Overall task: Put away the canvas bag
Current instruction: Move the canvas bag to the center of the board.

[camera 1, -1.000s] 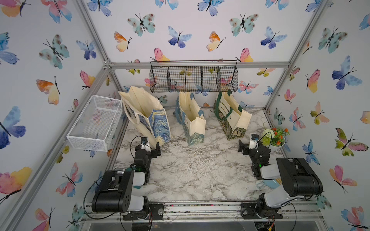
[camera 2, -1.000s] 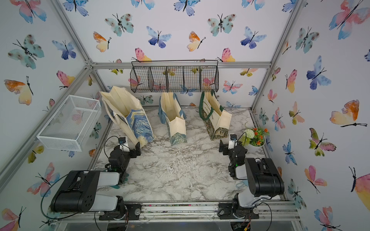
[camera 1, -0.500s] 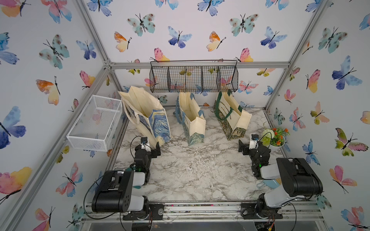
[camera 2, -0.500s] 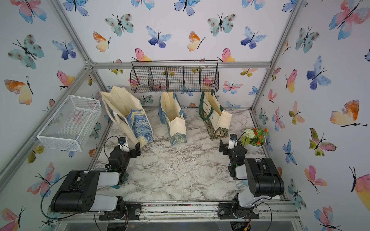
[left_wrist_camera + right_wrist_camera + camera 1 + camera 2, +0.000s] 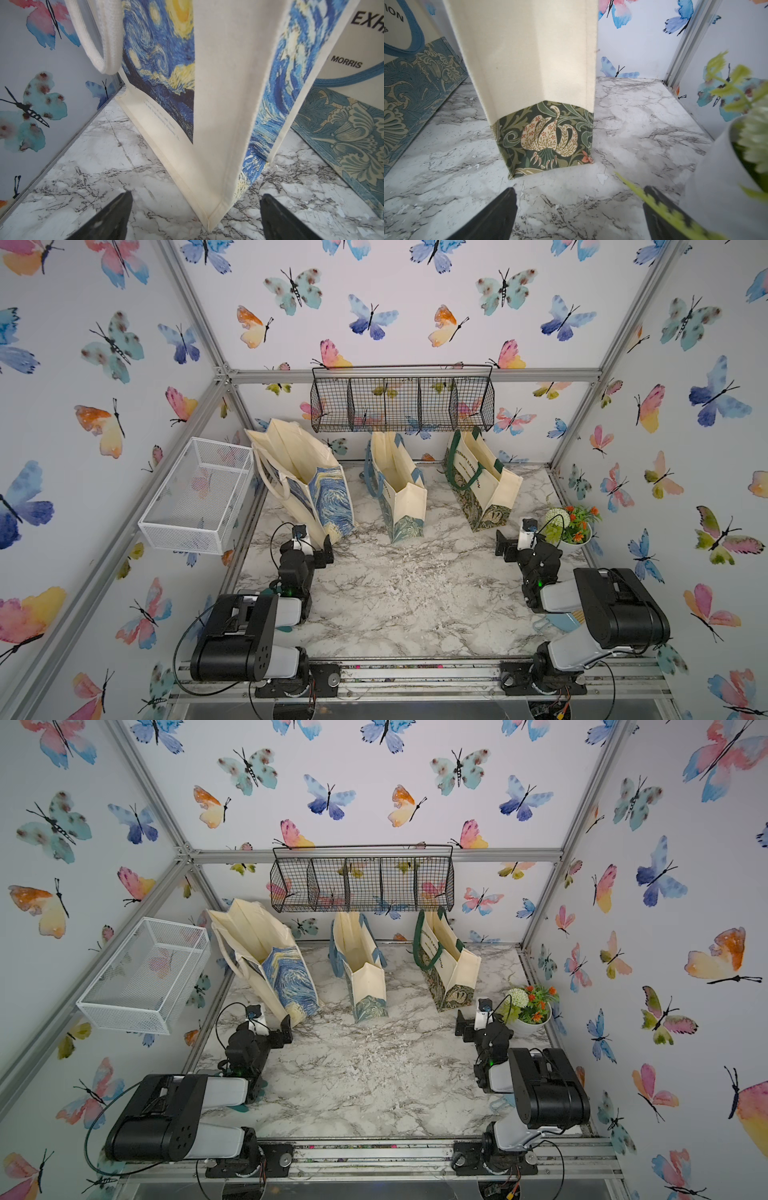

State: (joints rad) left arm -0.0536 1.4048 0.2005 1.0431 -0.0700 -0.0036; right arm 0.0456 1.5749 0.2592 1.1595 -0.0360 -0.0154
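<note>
- 3 canvas bags stand mid-frame in a top view: Starry Night bag point(image 5: 307, 481), blue-handled bag point(image 5: 399, 489), green-handled bag point(image 5: 482, 485).
- Jaws gape wide and empty on left gripper point(image 5: 309, 545) and right gripper point(image 5: 513, 541).
- Risk: a nudge could topple the tall, soft canvas, and the flower pot point(image 5: 577, 536) crowds the right gripper.

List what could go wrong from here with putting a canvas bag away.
The starry-night bag stands tall, its bottom corner just ahead of the open left jaws; a nudge there could tip it against the blue-handled bag.
The potted plant sits right beside the open right jaws, a leaf across one; a sideways swing could knock it.
The green floral bag is soft cloth and may fold when gripped.
</note>
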